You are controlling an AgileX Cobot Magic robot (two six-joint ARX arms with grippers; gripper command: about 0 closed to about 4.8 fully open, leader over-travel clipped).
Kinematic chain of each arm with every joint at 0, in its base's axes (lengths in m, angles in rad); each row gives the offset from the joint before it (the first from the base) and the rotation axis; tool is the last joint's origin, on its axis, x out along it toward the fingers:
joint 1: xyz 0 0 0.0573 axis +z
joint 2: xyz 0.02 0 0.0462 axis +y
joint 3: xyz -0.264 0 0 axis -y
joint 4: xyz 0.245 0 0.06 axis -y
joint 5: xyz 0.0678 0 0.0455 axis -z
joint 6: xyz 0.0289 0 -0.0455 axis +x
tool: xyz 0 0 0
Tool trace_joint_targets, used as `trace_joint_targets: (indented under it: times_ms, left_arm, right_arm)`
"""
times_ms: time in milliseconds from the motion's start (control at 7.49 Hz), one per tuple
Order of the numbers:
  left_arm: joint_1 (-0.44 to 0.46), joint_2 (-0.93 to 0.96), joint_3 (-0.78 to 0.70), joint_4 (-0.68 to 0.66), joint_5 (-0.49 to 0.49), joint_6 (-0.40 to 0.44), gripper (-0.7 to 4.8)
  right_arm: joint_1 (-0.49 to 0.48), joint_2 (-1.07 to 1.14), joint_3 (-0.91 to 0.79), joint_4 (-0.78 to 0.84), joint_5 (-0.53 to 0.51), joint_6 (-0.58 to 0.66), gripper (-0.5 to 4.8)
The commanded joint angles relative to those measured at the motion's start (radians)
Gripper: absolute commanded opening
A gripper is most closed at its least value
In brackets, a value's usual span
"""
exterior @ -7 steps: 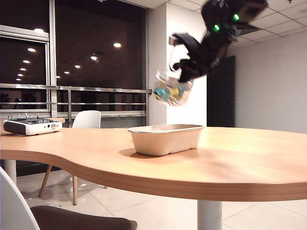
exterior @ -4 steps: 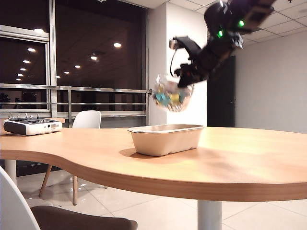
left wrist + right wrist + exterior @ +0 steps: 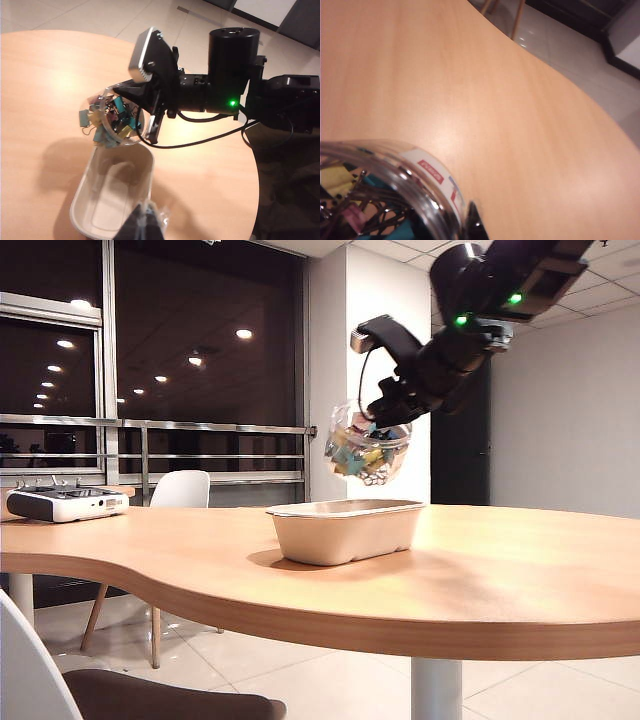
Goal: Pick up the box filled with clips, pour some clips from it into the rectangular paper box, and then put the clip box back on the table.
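Observation:
My right gripper is shut on the box filled with clips, a clear jar held tilted in the air just above the rectangular paper box. In the left wrist view the jar hangs over the far end of the beige tray, with blue and yellow clips bunched at its mouth; the tray's inside looks bare. The right wrist view shows the jar's rim, the clips and one dark fingertip against its labelled wall. My left gripper is held back, away from the tray, fingers together.
The light wood table has a curved front edge. A white-grey controller lies at its far left. A white chair stands behind the table and another chair is in front. A small clear glint sits by the left fingertips.
The right arm has come down and the jar has sunk closer to the tray, now sharper and steadier. The tray and the left arm have not moved.

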Motion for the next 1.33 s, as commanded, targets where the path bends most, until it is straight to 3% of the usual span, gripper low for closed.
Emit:
trace_joint_targets:
  times_ms: [133, 667, 934, 1335]
  left_arm:
    - [0.0, -0.003, 0.003, 0.013, 0.001, 0.004, -0.06]
    - [0.0, -0.003, 0.003, 0.013, 0.001, 0.007, -0.06]
    - [0.001, -0.003, 0.003, 0.014, 0.001, 0.007, -0.06]
    - [0.001, -0.003, 0.003, 0.013, 0.001, 0.007, -0.06]
  right_arm:
    - [0.082, -0.008, 0.004, 0.032, 0.156, -0.145, -0.05]
    - [0.087, -0.037, 0.004, -0.051, 0.274, -0.179, -0.05]
    - [0.1, -0.06, -0.035, -0.089, 0.369, -0.302, -0.05]
    - [0.135, -0.063, -0.1, 0.01, 0.447, -0.336, -0.05]
